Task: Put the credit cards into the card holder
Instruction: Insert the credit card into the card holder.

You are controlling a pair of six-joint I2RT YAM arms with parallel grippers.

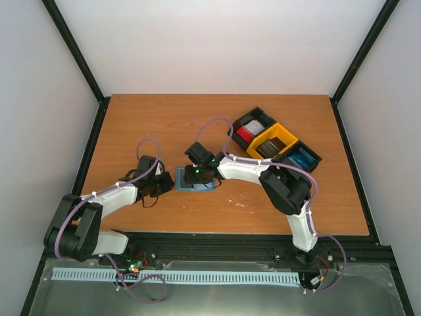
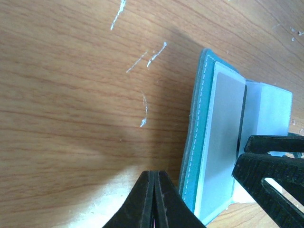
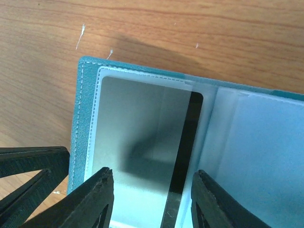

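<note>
Right gripper (image 3: 152, 202) first: its two black fingers stand apart, released, hanging just over the open card holder (image 3: 88, 118) with nothing pinched between them. Under the gap lies a grey credit card (image 3: 142, 123) with a black stripe along one long edge. It lies flat in the holder's clear left-hand pocket, one rounded corner showing at the pocket's inner side. Whether the fingertips touch the plastic I cannot tell.

Left gripper (image 2: 154, 199) is clenched, its fingers pressed together with nothing between them. The tips sit low over the desk (image 1: 164, 125), just beside the holder's stitched teal outer edge – contact or not is unclear.

The card holder lies spread open, inside up, somewhat left of the desk's middle and closer to the near edge than the far one, between the two grippers.

Well apart, toward the desk's far right corner, stands a three-compartment tray (image 1: 279, 127), black with a yellow middle section. Red and whitish-grey cards (image 1: 245, 135) share its left compartment, darker ones sit in the yellow section, and blue cards (image 1: 302, 159) lie in the right one.
</note>
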